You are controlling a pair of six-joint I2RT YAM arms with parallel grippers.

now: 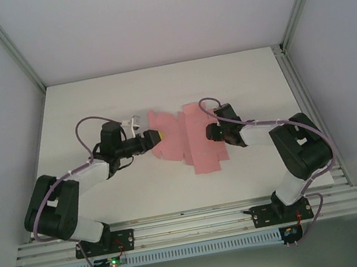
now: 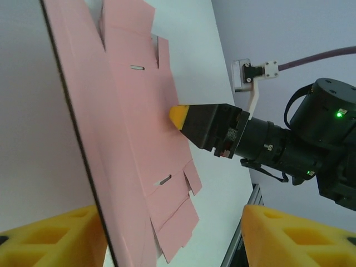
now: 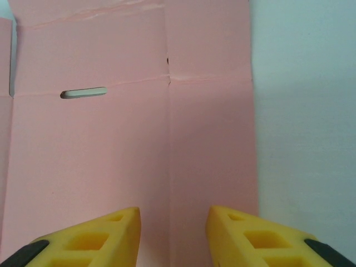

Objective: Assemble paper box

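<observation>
Inspection finding: no lettering, label, brand mark, numeral or sign is showing legibly on any surface; nothing readable is appearing beside, between or beyond the pincer fingers.

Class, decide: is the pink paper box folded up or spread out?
Spread out: the paper box lies as an open sheet, flaps and slots showing.

Bright even diffuse light, faint shadows, no glare; top view slightly soft, wrist views sharp except close yellow fingertips [image 3: 89, 239].
</observation>
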